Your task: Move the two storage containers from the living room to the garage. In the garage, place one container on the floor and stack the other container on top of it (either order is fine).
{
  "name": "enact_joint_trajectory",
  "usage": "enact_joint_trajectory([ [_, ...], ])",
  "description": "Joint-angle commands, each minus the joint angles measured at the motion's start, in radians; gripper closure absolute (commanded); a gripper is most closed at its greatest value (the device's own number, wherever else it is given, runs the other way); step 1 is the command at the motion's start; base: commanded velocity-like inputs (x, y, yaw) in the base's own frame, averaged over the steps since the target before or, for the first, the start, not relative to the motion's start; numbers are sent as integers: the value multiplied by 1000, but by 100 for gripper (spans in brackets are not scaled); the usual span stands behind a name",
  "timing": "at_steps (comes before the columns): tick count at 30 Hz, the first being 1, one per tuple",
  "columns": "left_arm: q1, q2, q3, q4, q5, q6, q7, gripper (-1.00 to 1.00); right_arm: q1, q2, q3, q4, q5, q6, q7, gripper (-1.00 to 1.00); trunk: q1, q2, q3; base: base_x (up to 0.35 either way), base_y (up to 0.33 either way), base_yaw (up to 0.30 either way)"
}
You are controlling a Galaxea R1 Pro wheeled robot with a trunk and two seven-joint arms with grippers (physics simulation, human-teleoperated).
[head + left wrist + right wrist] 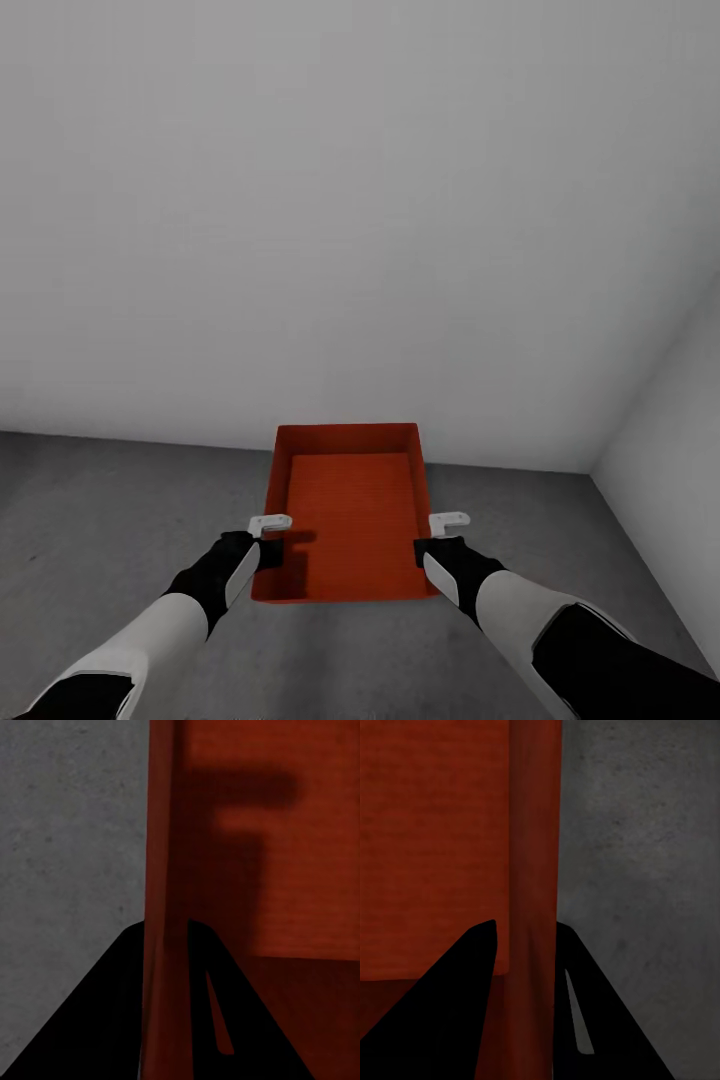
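Container in both claws, wall ahead

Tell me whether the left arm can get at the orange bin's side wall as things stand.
Probably yes, it seems to be there already. The left gripper sits at the orange bin's left wall, and in the left wrist view its fingers straddle that wall. Nothing stands between them.

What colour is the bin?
Orange-red, clearest in the head view: the bin.
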Motion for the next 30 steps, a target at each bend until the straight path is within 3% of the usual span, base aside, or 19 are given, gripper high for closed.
enact_joint_trajectory([
  [1,0,-11,-8,1,0,6,13,100,-1,0,-7,-32,19,6,-61,100,4,-8,-6,0,0,0],
  [30,0,-11,-8,2,0,6,14,100,-1,-5,-7,-32,19,6,-61,100,115,-211,-143,0,0,0],
])
